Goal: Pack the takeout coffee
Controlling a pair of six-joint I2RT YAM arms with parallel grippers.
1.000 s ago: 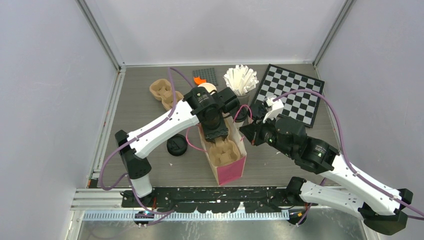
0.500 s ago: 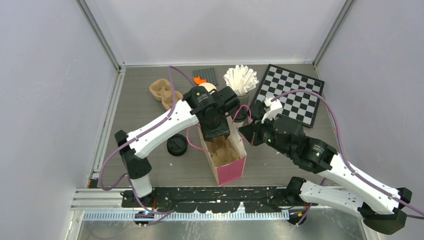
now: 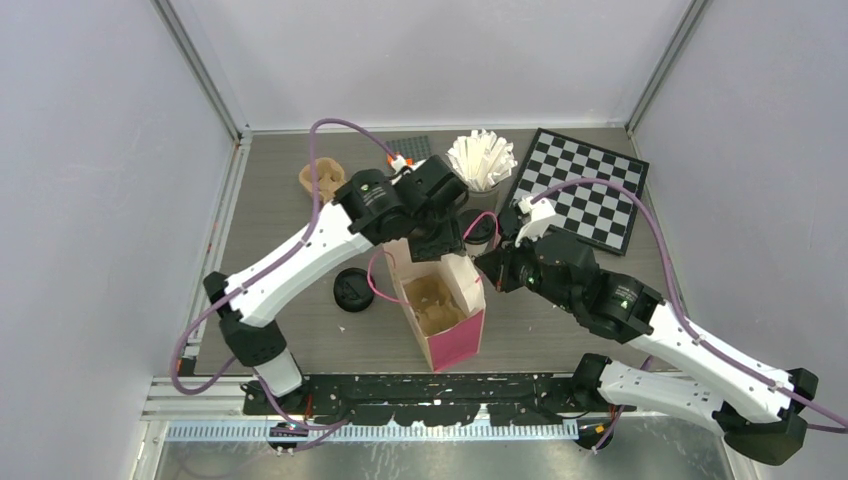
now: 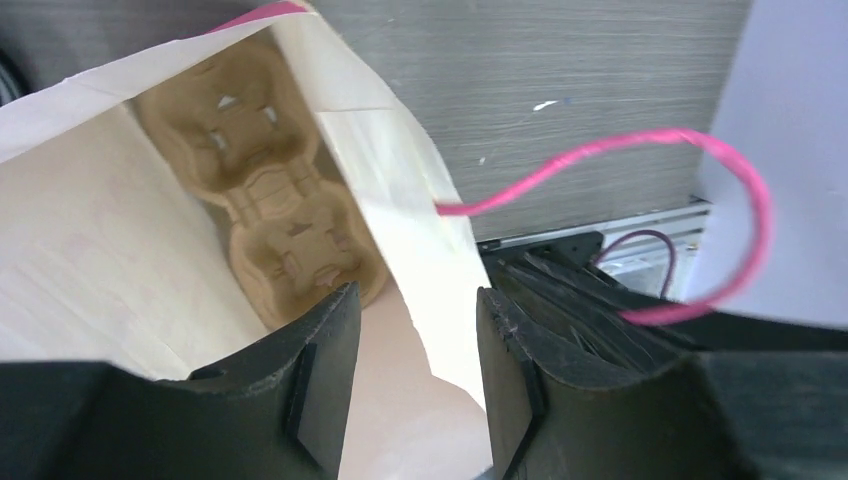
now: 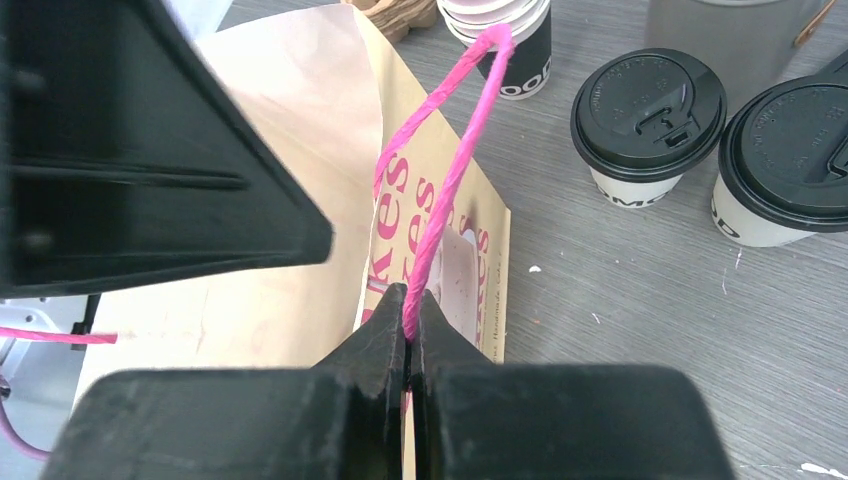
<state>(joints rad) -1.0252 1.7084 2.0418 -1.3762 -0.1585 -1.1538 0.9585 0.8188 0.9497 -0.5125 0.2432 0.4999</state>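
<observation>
Pink paper bag [image 3: 455,335] standing open, brown pulp cup carrier [image 4: 270,210] inside, left gripper [image 4: 415,300] part-open above bag mouth, gripping nothing, right gripper [image 5: 410,300] pinched on pink string handle [image 5: 445,180], two black-lidded cream paper cups [image 5: 648,115] on grey table [image 5: 640,300] just beside bag, outside it.

Light: bright, even and diffuse from above in the overhead view; the pale walls [image 3: 100,150] look softly lilac.
Shadows: faint and soft-edged on the table [image 3: 270,200], gathered under the arms at frame centre.
Glare: mild sheen on the white arm shells [image 3: 300,270].
Left wrist view: paper bag [image 4: 120,230] interior sharp and warmly lit; left gripper [image 4: 418,300] at the bottom edge dark and slightly soft; right edge washed pale.
Right wrist view: takeout coffee cups [image 5: 648,110] at upper right crisp, with grey highlights on the lids; right gripper [image 5: 410,310] at bottom and black shape [image 5: 120,150] at upper left underexposed, nearly featureless.
Distortion: corner posts [image 3: 200,70] splay outward toward the overhead frame's top corners.
</observation>
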